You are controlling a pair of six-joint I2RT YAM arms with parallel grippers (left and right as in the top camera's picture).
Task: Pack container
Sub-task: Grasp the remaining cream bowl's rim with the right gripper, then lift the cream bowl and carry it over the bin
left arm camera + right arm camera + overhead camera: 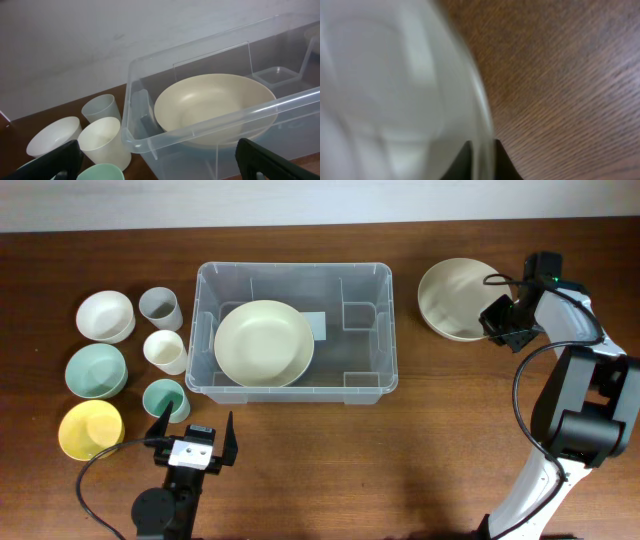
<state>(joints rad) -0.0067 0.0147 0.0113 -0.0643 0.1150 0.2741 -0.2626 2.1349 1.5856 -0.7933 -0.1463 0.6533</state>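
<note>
Beige bowl point(395, 90) fills the right wrist view, blurred, nearest the lens. Its rim runs btwn the two dark fingertips, so the right arm point(585, 395) has its jaws clenched on that rim. Overhead puts this bowl on the surface point(450, 450) near the container's right side, not touching it; can't tell if it's lifted yet.

Container point(362, 345): clear bin, mid-surface, upright, open top. Inside so far is one large cream dish point(264, 343), lying flat in the left part. The right part is bare apart from moulded ribs + a white label.

Not packed yet, in approx two columns left of the bin: white bowl point(105, 315), pale green bowl point(96, 370), yellow bowl point(90, 430); then grey cup point(160, 308), cream cup point(165, 351), teal cup point(165, 399) nearer the bin wall.

Left arm point(190, 458) sits at the near edge, jaws released wide w/ nothing btwn them, just beside the teal cup.

Progress, my read: early. One item packed, one in grip, six waiting, so seven to go incl. the beige bowl. Room looks OK if bowls nest in the dish and cups go right side.
</note>
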